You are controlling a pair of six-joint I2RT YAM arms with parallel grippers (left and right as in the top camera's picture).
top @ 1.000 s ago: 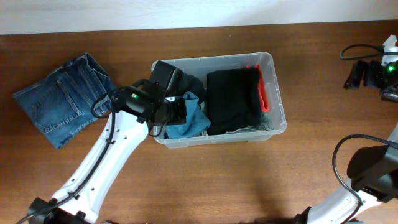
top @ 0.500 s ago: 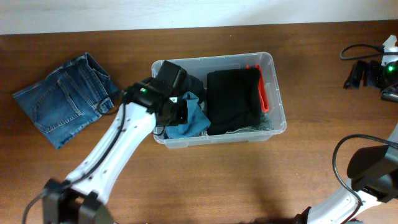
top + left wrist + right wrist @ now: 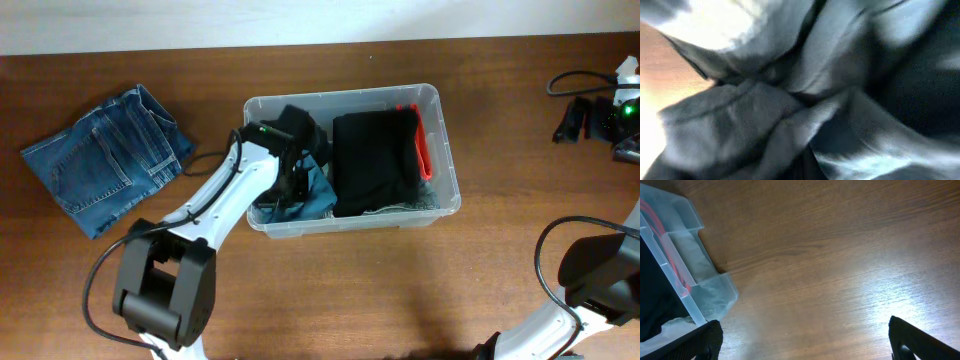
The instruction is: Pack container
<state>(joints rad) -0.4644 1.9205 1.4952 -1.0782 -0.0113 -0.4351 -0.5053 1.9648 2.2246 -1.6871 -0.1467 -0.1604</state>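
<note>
The clear plastic container [image 3: 445,150] stands mid-table. It holds a folded black garment [image 3: 372,160], a red item [image 3: 422,135] along its right wall, and a crumpled teal cloth [image 3: 315,195] on the left. My left gripper [image 3: 298,165] is down inside the container's left half, against the teal cloth. The left wrist view is filled with blurred cloth folds [image 3: 790,100], and its fingers are hidden. My right gripper [image 3: 805,345] is open and empty over bare table. It sits at the far right in the overhead view [image 3: 572,120]. A container corner [image 3: 695,270] shows in the right wrist view.
A folded pair of blue jeans [image 3: 105,160] lies on the table to the left of the container. A black cable [image 3: 565,80] loops at the far right edge. The table is brown wood.
My left arm has swung its wrist further right and down into the container, onto the teal cloth. The right arm and the jeans have not moved.
</note>
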